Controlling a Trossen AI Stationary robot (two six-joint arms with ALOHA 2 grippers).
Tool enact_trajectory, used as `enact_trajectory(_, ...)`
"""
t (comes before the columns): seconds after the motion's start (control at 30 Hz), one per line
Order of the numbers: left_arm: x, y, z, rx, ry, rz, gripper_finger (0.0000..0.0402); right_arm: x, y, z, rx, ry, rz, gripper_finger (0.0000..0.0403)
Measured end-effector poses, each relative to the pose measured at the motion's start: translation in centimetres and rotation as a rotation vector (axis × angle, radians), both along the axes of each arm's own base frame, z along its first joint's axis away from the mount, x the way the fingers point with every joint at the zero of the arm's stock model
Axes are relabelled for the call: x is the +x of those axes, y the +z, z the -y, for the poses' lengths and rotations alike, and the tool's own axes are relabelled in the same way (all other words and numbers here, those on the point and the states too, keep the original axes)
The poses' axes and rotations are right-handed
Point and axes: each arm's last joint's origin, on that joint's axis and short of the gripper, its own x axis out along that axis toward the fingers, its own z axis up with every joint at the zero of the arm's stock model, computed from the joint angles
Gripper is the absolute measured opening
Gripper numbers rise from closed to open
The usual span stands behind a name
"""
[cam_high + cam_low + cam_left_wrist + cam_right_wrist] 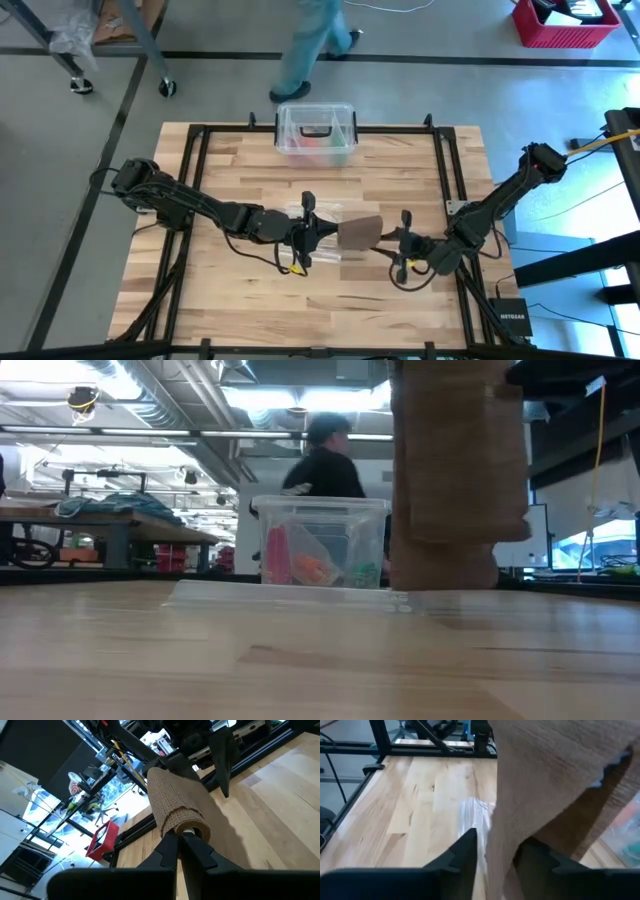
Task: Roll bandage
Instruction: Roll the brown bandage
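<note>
The brown bandage (360, 232) is a partly wound roll held above the table's middle, between my two grippers. My left gripper (328, 236) is shut on the end of the roll toward the table's left. My right gripper (392, 241) comes from the right, and its fingers close around the brown fabric (520, 795). In the low view the bandage (450, 470) shows as a wide brown column, clear of the tabletop. My left gripper pinches the near end of the roll (187, 826) between its two fingers, coming about level from the table's left, along the roll. The roll sticks out beyond the fingertips, lifted clear. My right gripper has the bandage's fabric (502, 850) between its two fingers (465, 855). It comes from the table's right, slanting slightly down. One layer or several, I cannot tell.
A clear plastic bag (318, 255) lies flat on the table under the bandage. A clear plastic box (316, 132) with a black handle stands at the far edge. A person (315, 40) walks beyond the table. Black frame rails (195, 180) run along the table's sides.
</note>
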Motion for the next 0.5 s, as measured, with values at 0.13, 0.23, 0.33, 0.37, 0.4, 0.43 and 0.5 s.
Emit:
enact_trajectory(0.13,0.0,0.0,0.0,0.000,0.000,0.000,0.0000,0.0,0.1,-0.2,0.001,0.048,-0.005,0.0050)
enact_trajectory(0.23,0.0,0.0,0.0,0.000,0.000,0.001,0.0000,0.2,0.5,-0.4,-0.020,0.084,0.005,0.0010)
enact_trajectory(0.33,0.0,0.0,0.0,0.001,0.000,0.000,0.0000,0.6,2.4,-0.8,-0.036,0.127,0.051,0.0014)
enact_trajectory(0.37,0.0,0.0,0.0,0.003,-0.001,0.000,0.0000,0.7,3.2,-1.0,-0.048,0.134,0.067,0.0018)
enact_trajectory(0.4,0.0,0.0,0.0,0.004,-0.001,-0.001,0.0000,0.9,3.9,-1.1,-0.066,0.144,0.082,0.0022)
enact_trajectory(0.43,0.0,0.0,0.0,0.003,-0.001,-0.001,0.0000,1.0,4.7,-1.2,-0.086,0.161,0.095,0.0023)
enact_trajectory(0.5,0.0,0.0,0.0,0.000,0.000,0.000,0.0000,1.2,6.2,-1.4,-0.115,0.180,0.123,0.0021)
